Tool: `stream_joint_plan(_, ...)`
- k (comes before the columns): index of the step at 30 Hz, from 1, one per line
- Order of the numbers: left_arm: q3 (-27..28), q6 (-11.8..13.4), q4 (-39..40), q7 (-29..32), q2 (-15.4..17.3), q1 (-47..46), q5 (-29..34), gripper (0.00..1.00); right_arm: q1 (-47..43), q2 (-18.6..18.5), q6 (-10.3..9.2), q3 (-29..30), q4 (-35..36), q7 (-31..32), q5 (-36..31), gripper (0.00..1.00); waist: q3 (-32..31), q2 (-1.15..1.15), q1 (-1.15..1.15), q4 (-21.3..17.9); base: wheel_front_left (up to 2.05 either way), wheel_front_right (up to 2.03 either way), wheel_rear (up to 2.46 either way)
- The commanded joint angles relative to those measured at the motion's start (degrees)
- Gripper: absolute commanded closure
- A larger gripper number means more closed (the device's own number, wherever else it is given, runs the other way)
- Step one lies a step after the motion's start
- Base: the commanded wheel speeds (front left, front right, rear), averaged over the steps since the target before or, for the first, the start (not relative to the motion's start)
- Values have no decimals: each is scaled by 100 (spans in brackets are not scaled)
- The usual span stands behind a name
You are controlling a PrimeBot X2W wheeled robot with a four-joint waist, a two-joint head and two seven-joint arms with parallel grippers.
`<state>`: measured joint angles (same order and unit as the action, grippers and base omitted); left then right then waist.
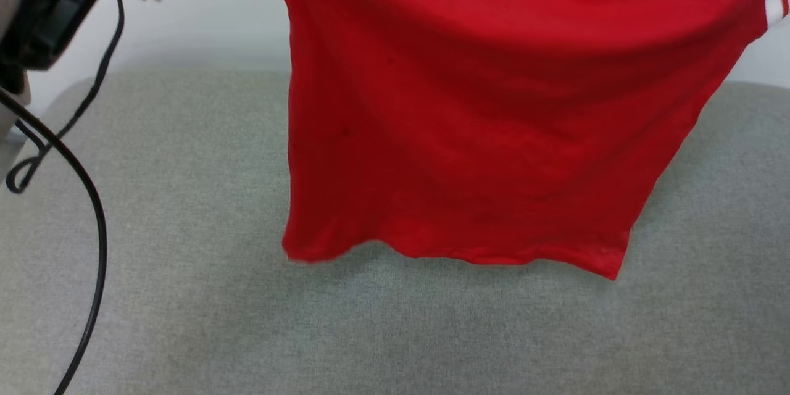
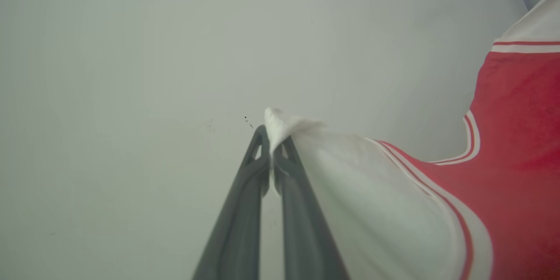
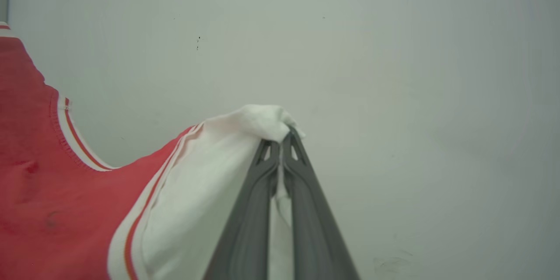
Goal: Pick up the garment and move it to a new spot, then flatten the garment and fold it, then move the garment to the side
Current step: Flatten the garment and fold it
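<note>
2 grips: L tool (image 2: 273,138) + R tool (image 3: 281,140) pinch garment (image 1: 481,123) | hangs over surface (image 1: 185,296)

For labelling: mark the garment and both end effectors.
garment (image 1: 481,136), head view, red body panel.
left end effector (image 2: 272,138), left wrist view, between its fingertips.
right end effector (image 3: 280,138), right wrist view, between its fingertips.

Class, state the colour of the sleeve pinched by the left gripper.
White sleeve, red-striped trim; clearest in left wrist view.

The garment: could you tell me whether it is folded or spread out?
Spread out. The left gripper and right gripper are each shut on a white sleeve, and the garment hangs as one unfolded red sheet.
</note>
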<state>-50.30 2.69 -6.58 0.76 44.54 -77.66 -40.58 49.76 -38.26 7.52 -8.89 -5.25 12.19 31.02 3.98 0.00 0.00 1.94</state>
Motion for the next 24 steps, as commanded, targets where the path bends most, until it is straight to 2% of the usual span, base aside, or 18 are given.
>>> stream_joint_plan(1, 43, -14, -56, -42, -34, -96, -11, 100, 148, 20, -7, -32, -42, 10, -34, 100, 173, 0, 0, 5, 0, 0, 0)
stream_joint_plan(7, 202, -17, -430, -74, -196, -572, 34, 100, 1025, 21, -7, -180, -416, 30, -106, 100, 872, 0, 0, -17, 0, 0, 0)
stream_joint_plan(17, 441, -47, -1567, -511, -722, -1727, 284, 100, 3182, 249, -7, -629, -1801, -338, -517, 100, 2097, 0, 0, -37, 0, 0, 0)
stream_joint_plan(24, 558, -98, -2319, -862, -1038, -2490, 428, 100, 4490, 492, -7, -906, -2748, -697, -700, 100, 2736, 0, 0, -46, 0, 0, 0)
